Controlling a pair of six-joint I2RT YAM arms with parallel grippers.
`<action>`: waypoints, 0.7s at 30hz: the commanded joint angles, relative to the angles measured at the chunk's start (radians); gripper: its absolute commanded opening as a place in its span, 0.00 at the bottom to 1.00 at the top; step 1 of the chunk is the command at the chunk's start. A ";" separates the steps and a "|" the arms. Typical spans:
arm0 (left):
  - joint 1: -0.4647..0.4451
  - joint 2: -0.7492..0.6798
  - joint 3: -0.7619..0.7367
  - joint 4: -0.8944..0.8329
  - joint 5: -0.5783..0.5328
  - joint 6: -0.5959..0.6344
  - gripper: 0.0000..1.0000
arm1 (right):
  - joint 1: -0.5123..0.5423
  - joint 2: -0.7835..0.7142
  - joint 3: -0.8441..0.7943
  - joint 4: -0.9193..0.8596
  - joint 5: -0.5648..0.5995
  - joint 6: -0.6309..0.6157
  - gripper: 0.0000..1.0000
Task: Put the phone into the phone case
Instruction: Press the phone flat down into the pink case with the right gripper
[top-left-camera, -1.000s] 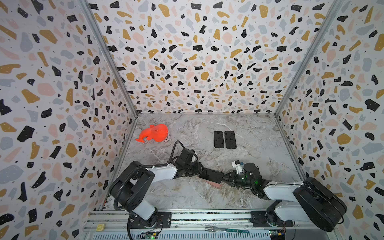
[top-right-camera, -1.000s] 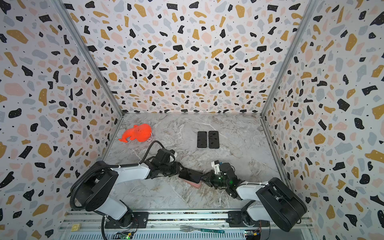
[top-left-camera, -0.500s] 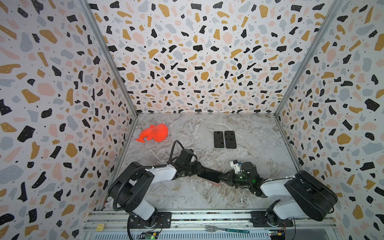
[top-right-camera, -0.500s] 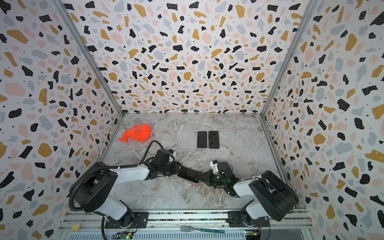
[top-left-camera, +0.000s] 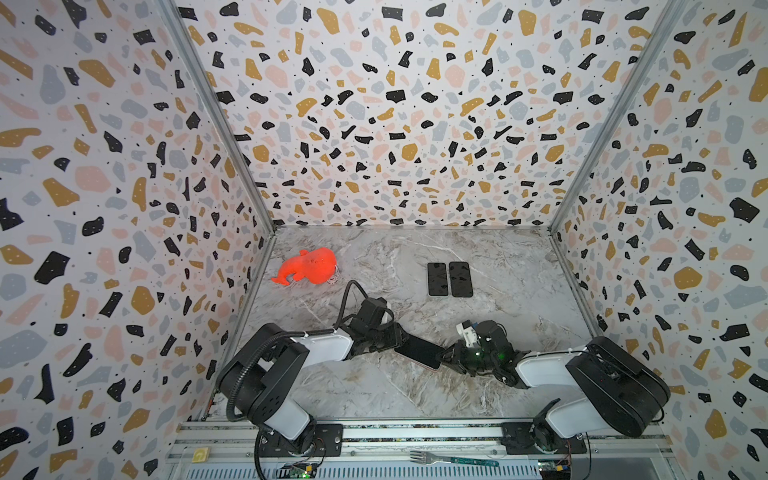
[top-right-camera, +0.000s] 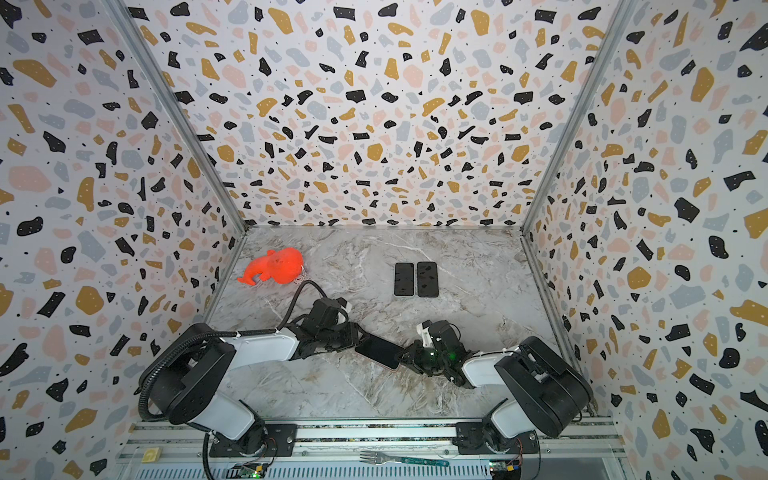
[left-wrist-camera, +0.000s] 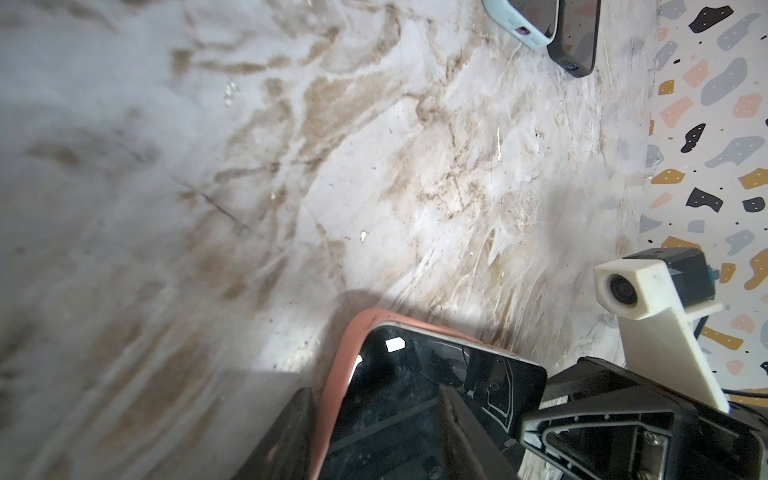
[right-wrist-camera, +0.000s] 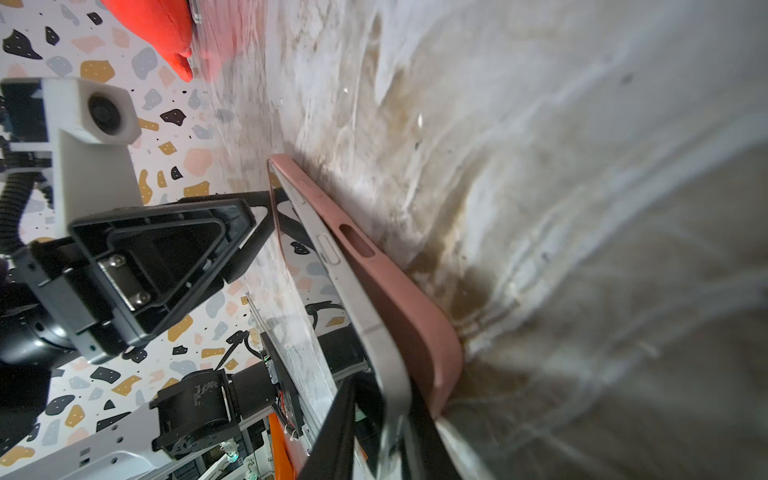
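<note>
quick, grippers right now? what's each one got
left gripper: closed on the case and phone.
right gripper: fingers around the phone's end; gripping or not cannot be told.

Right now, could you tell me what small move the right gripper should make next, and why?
Probably press the phone down into the case with the right gripper. The right wrist view shows the phone's silver edge standing proud of the case rim, while the left gripper holds the other end.
</note>
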 joint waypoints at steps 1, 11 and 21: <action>-0.029 0.011 -0.015 0.035 0.082 -0.021 0.48 | 0.029 0.029 0.030 -0.124 0.047 -0.049 0.18; -0.041 0.016 -0.015 0.041 0.078 -0.026 0.48 | 0.072 0.036 0.100 -0.199 0.074 -0.088 0.16; -0.042 0.023 -0.008 0.025 0.071 -0.011 0.46 | 0.085 -0.010 0.131 -0.265 0.056 -0.134 0.26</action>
